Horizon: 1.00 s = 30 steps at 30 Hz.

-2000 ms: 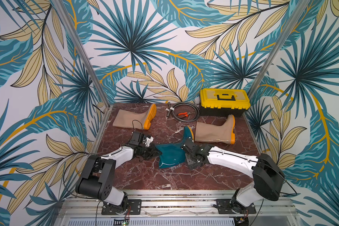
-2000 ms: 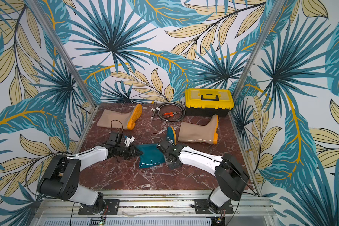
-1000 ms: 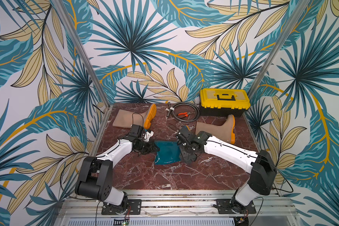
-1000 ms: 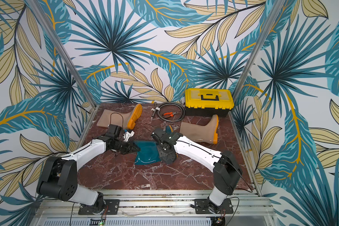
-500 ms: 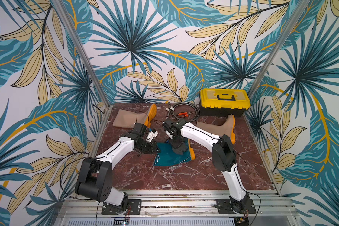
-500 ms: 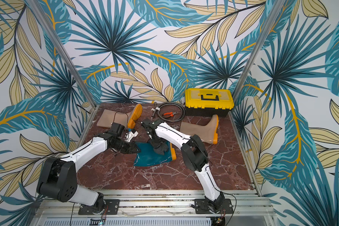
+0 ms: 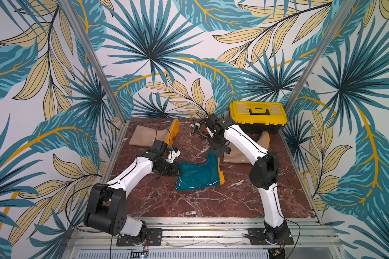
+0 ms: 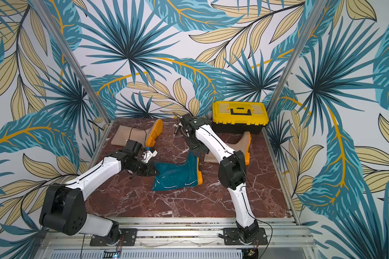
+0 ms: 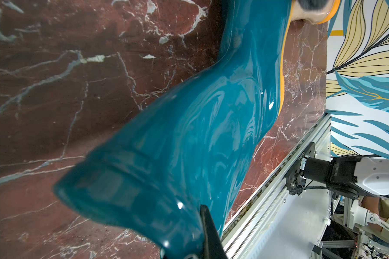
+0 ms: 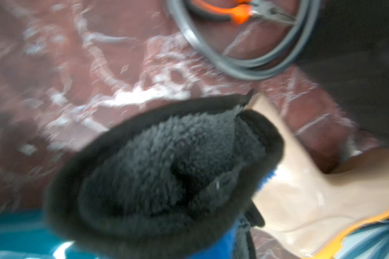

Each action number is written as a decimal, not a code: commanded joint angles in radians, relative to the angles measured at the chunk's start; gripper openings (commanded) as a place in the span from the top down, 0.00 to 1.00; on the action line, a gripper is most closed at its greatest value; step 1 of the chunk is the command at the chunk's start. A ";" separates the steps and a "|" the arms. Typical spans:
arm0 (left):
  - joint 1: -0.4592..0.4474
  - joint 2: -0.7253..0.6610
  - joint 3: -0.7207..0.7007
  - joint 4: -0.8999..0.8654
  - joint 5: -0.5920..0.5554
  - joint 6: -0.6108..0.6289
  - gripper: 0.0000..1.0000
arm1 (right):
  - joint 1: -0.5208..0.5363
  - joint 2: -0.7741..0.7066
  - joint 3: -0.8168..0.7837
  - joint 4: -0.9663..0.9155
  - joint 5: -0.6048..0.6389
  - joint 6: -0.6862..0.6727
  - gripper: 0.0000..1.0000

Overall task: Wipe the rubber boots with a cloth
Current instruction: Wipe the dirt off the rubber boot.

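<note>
A dark teal rubber boot [image 7: 198,176] [image 8: 177,175] with an orange sole lies on its side mid-table. My left gripper [image 7: 176,171] [image 8: 153,171] is shut on the rim of its shaft; in the left wrist view one black finger [image 9: 209,233] presses outside the teal boot [image 9: 200,125]. My right gripper [image 7: 219,145] [image 8: 197,146] is shut on the dark fluffy cloth [image 7: 221,150] [image 10: 166,168], which hangs at the teal boot's toe. One beige boot [image 7: 151,135] lies back left. Another beige boot [image 7: 238,157] [image 10: 312,197] lies partly behind the right arm.
A yellow and black toolbox [image 7: 257,114] [image 8: 239,114] stands at the back right. A grey cable coil [image 10: 245,67] with orange-handled pliers [image 10: 234,11] lies in front of the back wall, just behind the right wrist. Metal frame posts bound both sides.
My right gripper has carried the cloth along the teal boot from its shaft to its toe, moving back and right. The left gripper has kept its hold on the shaft rim.
</note>
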 commanded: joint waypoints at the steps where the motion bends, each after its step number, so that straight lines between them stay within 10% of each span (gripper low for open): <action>1: -0.004 -0.020 0.025 -0.032 -0.004 0.025 1.00 | 0.093 -0.186 -0.209 0.110 -0.187 0.051 1.00; 8: -0.002 -0.010 0.047 -0.031 0.016 0.028 1.00 | 0.159 -0.178 -0.388 0.184 -0.227 0.065 1.00; 20: 0.001 -0.016 0.058 -0.050 -0.004 0.031 1.00 | 0.007 0.055 0.203 -0.021 -0.048 0.034 1.00; 30: 0.001 0.033 0.095 -0.047 -0.070 -0.062 1.00 | 0.010 -0.267 -0.333 0.238 -0.193 0.256 1.00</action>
